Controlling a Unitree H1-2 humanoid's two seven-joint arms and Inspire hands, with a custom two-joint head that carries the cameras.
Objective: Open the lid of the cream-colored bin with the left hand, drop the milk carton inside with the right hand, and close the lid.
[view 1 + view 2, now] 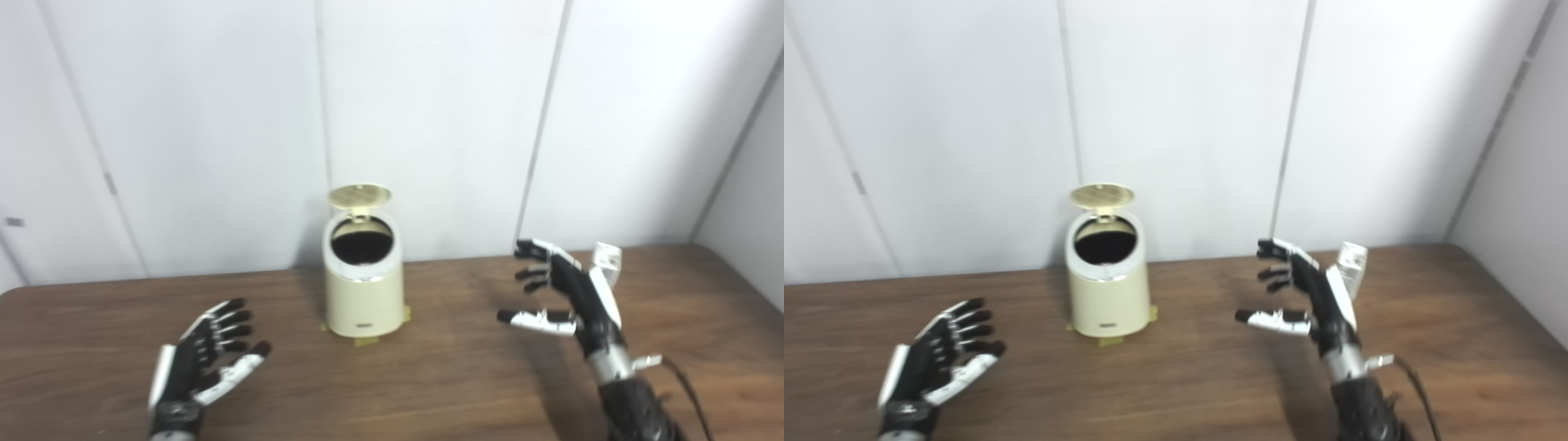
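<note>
Nearest, the left hand (205, 355) hovers empty with fingers spread over the brown tabletop (429, 380), the right hand (566, 297) likewise splayed and empty just before the upright milk carton (606, 260), while farther back the cream-colored bin (363, 288) stands upright, its lid (359, 195) raised, mouth facing up.

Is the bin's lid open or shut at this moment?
Open. The lid stands raised behind the cream-colored bin, and the dark round opening shows below it.
</note>
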